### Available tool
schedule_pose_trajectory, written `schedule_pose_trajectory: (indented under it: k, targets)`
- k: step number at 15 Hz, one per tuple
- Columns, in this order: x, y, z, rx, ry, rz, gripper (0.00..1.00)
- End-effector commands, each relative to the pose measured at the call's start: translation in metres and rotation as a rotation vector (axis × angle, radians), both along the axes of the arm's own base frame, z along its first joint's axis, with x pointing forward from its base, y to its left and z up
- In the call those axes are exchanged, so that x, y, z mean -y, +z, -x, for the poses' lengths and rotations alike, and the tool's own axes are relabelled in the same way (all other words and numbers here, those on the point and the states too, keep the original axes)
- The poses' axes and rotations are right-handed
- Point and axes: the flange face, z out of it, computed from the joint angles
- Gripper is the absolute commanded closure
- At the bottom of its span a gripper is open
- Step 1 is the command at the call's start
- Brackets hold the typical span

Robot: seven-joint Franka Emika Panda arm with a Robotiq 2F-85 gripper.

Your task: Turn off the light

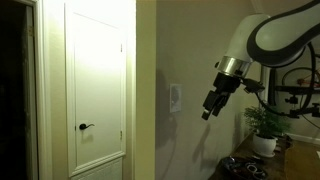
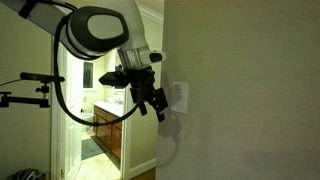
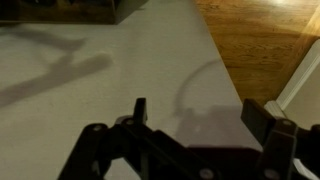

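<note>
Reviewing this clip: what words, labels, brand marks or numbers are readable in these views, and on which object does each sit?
No text can be read in any view.
Switch plate: plain white, no marking visible.
Arm and gripper: no brand or label legible; the frames are dim and small.
Door: plain panel, nothing written on it.

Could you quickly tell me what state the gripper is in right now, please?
Gripper: open and holding nothing; in the wrist view only the wall shows in its gap.
</note>
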Motion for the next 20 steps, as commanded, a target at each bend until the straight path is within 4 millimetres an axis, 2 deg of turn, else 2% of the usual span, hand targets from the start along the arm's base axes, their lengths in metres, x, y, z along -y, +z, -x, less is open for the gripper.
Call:
schedule_pose_trajectory:
  k: [1,3,10,14,16,20]
  targets:
    - [-0.003,0.008,-0.029,0.059,-0.01,-0.019,0.26]
    - [-0.003,0.011,-0.043,0.084,-0.008,-0.019,0.47]
    - [-0.004,0.023,-0.078,0.18,-0.014,-0.037,0.93]
    - [-0.007,0.026,-0.088,0.218,-0.026,-0.063,1.0]
    - [-0.008,0.025,-0.094,0.231,-0.035,-0.08,0.96]
    - [-0.01,0.023,-0.104,0.266,-0.044,-0.105,0.94]
